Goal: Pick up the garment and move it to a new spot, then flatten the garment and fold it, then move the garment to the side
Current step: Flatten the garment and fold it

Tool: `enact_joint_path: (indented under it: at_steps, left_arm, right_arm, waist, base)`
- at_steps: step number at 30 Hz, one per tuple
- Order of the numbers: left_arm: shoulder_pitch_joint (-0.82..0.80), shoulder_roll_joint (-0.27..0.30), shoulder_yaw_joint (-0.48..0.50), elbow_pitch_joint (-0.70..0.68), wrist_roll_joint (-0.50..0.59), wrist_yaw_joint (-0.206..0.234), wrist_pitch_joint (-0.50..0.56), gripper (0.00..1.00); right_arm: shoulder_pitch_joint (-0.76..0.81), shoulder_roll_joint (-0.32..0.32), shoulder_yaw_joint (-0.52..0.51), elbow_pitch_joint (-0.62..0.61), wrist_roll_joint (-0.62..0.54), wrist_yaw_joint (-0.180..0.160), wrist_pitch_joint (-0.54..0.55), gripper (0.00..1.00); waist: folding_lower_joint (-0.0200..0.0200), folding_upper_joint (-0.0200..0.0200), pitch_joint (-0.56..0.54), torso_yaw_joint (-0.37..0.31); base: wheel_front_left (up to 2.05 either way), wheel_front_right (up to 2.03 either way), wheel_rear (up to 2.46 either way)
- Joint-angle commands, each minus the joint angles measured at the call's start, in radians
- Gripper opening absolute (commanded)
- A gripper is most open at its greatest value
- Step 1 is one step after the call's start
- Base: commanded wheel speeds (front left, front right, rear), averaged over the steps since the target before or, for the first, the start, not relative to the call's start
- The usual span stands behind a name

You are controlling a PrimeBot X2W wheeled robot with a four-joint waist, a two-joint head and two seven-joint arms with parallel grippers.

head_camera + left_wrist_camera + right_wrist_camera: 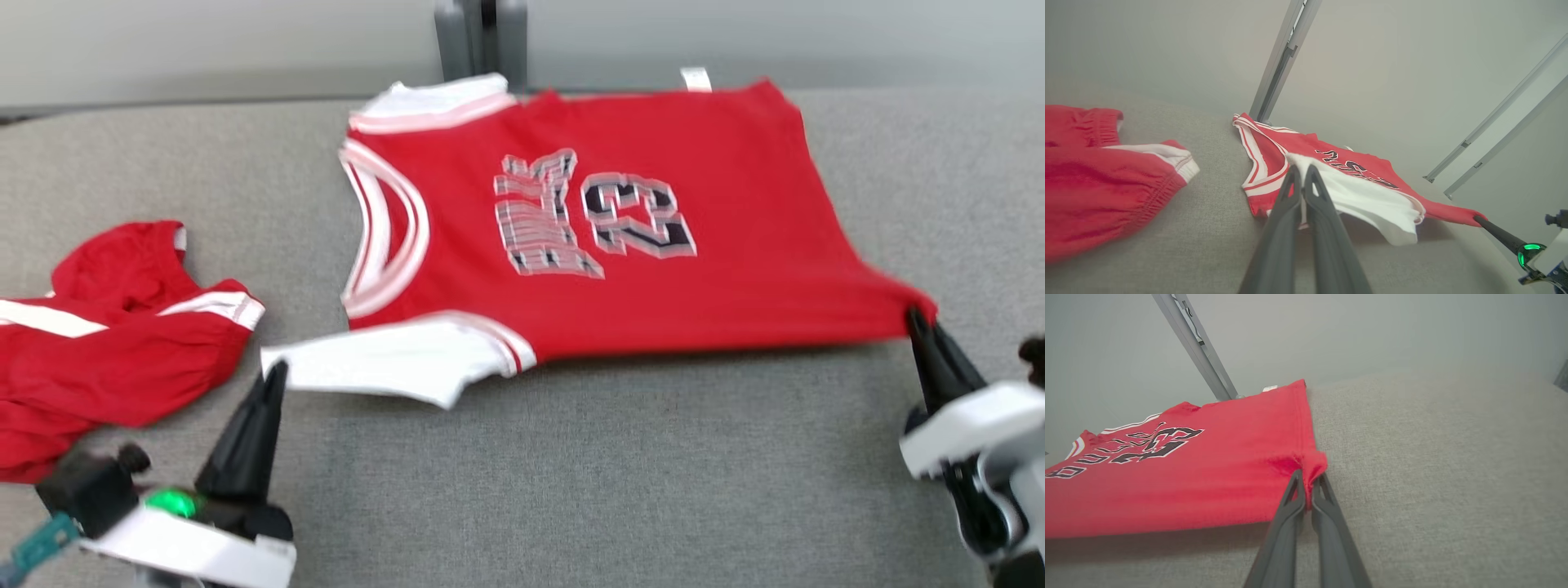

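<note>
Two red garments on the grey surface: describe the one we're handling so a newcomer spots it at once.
On the grey fabric surface, look to the middle, near the back wall. The jersey lies spread out there, its near corners pinched by the left gripper and right gripper. Unlike the crumpled red shorts to its left, it carries black-and-white chest lettering and white shoulder panels.

Grey fabric surface (571, 474) under red jersey (735, 269) and red shorts (122, 359).

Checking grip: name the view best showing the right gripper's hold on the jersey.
Right wrist view: close up, the right gripper pinches the jersey at its bunched hem corner. Head view shows it small, blurred; left wrist view, distant.
</note>
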Motion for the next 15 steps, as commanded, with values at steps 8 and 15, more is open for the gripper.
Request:
enact_joint_path:
  at_steps: [8,15]
  left_arm:
    - [0.177,-0.018,0.045,-0.061,0.065,0.048,-0.003,0.00]
    - [0.261,-0.018,0.032,-0.125,0.067,0.066,0.002,0.00]
  right_arm:
    - [0.234,-0.028,-0.110,-0.097,-0.021,-0.004,-0.006,0.00]
    - [0.374,-0.010,-0.199,-0.212,-0.050,-0.004,0.056,0.00]
  waist:
    - [-0.0001,-0.0001,-0.097,0.009]
    - [-0.0001,-0.0001,-0.115,0.011]
  base:
    - [0.00,0.00,0.00]
    - [0.00,0.00,0.00]
